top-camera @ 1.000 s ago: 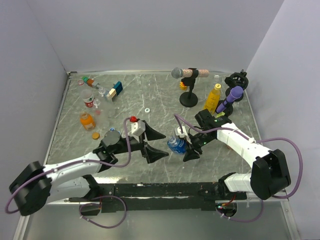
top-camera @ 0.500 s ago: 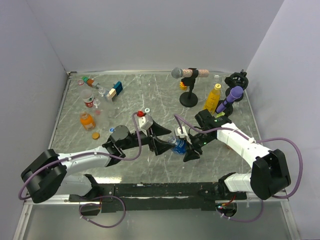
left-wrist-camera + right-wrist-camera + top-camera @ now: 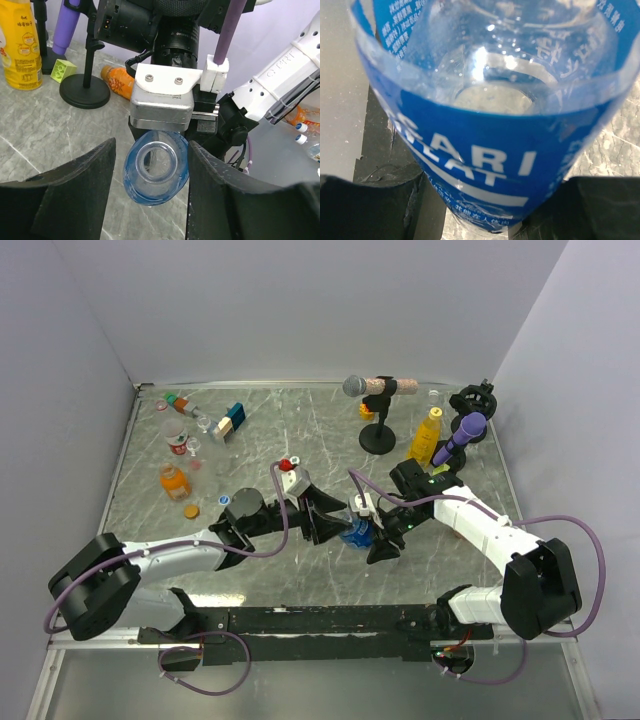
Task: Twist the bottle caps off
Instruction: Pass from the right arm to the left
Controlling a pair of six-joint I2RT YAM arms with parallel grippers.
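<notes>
The blue-label bottle [image 3: 352,531] is hanging just above the middle of the near half of the bench [image 3: 300,430], lying roughly level with one end pointing left. It is a small clear plastic bottle wrapped in a bright blue label with white lettering [image 3: 485,150]. In the right wrist view, small droplets are clinging to its inner wall and its round neck is showing through the clear plastic. In the left wrist view its end [image 3: 156,172] is facing the camera as a pale blue ring with a see-through middle; whether a cap is sitting on it cannot be told.

The right pincer [image 3: 368,530] is pinching the bottle's body from the right. The left pincer [image 3: 338,522] is reaching in from the left with its fingers [image 3: 85,190] spread to either side of the bottle's end, the right-hand one seeming to touch it and the other standing narrowly apart.

A taller yellow bottle [image 3: 427,436] is standing upright at the far right. A squat orange bottle [image 3: 173,480] is standing at the left, with an orange cap [image 3: 190,511] lying just near of it. Another orange bottle [image 3: 117,82] is lying on its side beside the black microphone stand [image 3: 377,440]. A clear bottle with a red label [image 3: 179,445] is standing far left, with toy blocks [image 3: 232,420] beyond it.
</notes>
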